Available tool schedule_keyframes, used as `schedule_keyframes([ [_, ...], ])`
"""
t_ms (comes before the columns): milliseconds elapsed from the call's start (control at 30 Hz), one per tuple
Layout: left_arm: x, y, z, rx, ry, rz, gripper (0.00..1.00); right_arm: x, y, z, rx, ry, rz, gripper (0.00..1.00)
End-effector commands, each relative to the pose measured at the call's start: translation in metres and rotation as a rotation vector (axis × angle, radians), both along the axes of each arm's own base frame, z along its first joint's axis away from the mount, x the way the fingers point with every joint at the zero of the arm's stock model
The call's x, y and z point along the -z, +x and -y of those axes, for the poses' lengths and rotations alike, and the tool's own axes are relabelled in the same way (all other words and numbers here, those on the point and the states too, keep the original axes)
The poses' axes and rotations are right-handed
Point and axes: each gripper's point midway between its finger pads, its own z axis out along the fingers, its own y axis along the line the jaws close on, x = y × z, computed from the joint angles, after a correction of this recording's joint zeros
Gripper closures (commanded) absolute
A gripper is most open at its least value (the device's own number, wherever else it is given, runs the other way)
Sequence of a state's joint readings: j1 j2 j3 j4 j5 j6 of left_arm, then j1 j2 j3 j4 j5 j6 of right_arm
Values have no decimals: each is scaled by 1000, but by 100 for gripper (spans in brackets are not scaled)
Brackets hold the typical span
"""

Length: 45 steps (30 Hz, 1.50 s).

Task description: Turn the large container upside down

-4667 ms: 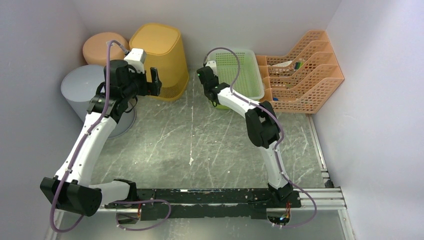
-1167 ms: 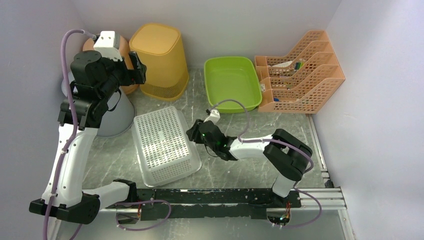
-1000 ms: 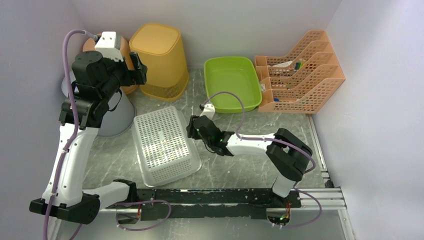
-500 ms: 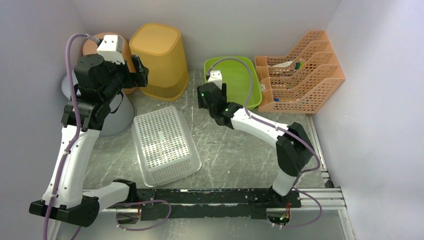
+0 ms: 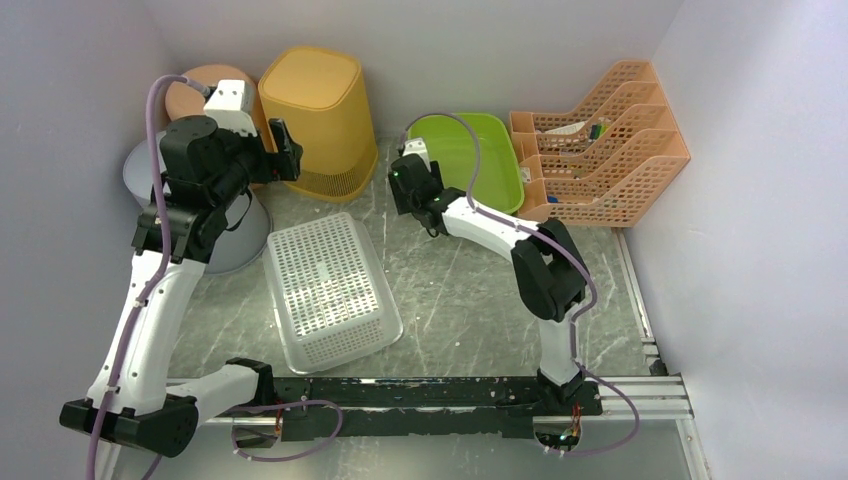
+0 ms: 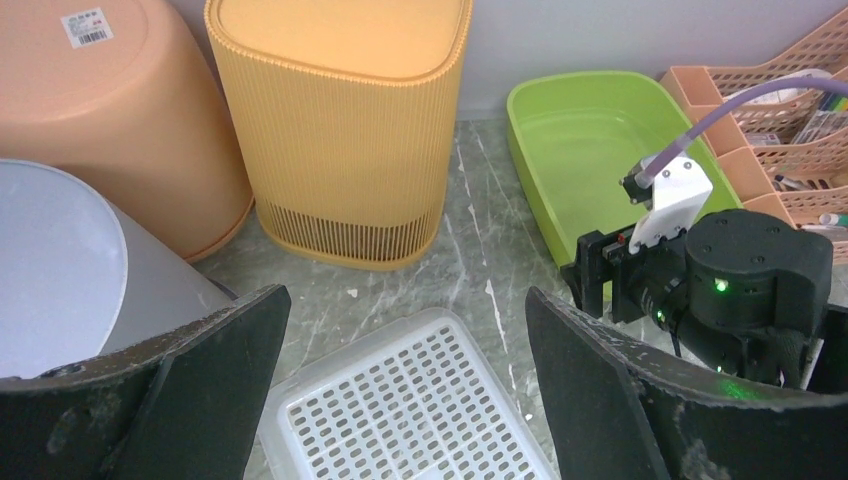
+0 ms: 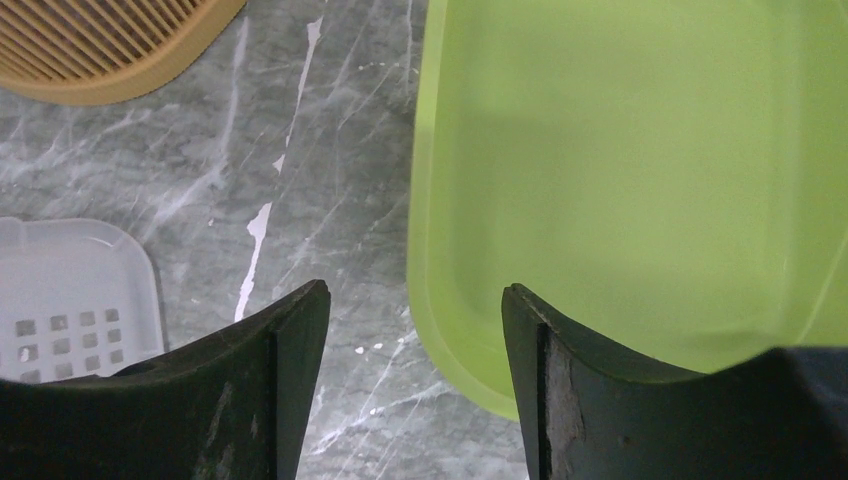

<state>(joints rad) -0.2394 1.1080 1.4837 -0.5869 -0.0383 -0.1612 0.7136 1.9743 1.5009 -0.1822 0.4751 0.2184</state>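
Our right claw [image 7: 412, 300] hangs spread apart above the rim of the shallow lime-green plastic tub [image 7: 620, 150]; next, we judge, it must drop and clamp that rim.

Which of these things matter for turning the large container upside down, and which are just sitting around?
Job in hand: green tub, apparently the only container not yet inverted; right gripper, open over its rim.

Lying about: white basket, yellow bin, orange bucket, grey bin, all bottom-up; file rack; left gripper, open.
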Motion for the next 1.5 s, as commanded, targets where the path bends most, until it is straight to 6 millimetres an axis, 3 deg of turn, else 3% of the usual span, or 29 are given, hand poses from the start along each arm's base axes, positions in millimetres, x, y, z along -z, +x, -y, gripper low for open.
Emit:
schedule_keyframes([
  [0, -7, -2, 4, 25, -6, 42, 0, 6, 15, 8, 22, -6, -3, 39],
  [33, -7, -2, 3, 21, -6, 43, 0, 20, 17, 10, 32, -25, -18, 42],
  [167, -7, -4, 2, 18, -5, 46, 0, 39, 19, 13, 37, -39, -40, 55],
  [400, -5, -3, 3, 20, -2, 41, 0, 63, 23, 13, 42, -31, -76, 57],
  [467, -4, -3, 3, 19, -1, 38, 0, 66, 24, 14, 42, -31, -85, 72],
  [533, -5, -2, 3, 20, -1, 37, 0, 65, 24, 18, 57, -34, -82, 99],
  [567, -5, -2, 3, 19, -3, 39, 0, 61, 25, 19, 68, -30, -72, 100],
  [700, -7, -4, 3, 18, -8, 42, 0, 33, 22, 12, 18, 88, -30, 100],
  [733, -7, -4, 3, 17, -9, 41, 0, 8, 21, 9, 0, 153, 3, 100],
  [867, -10, -7, 2, 15, -9, 41, 0, -59, 13, 0, -83, 434, 67, 100],
  [1033, -15, -10, -2, 2, 1, 49, 0, -156, -18, -11, -258, 838, 177, 100],
  [1167, -18, -13, -3, 0, -3, 52, 0, -204, -45, -22, -406, 1094, 190, 100],
  [1267, -18, -15, -4, -1, -3, 50, 0, -211, -66, -29, -491, 1271, 142, 100],
  [1300, -18, -15, -4, -2, -4, 50, 0, -213, -65, -23, -499, 1336, 136, 100],
  [1467, -18, -14, -4, -2, -1, 53, 0, -180, -82, -23, -583, 1623, -25, 100],
])
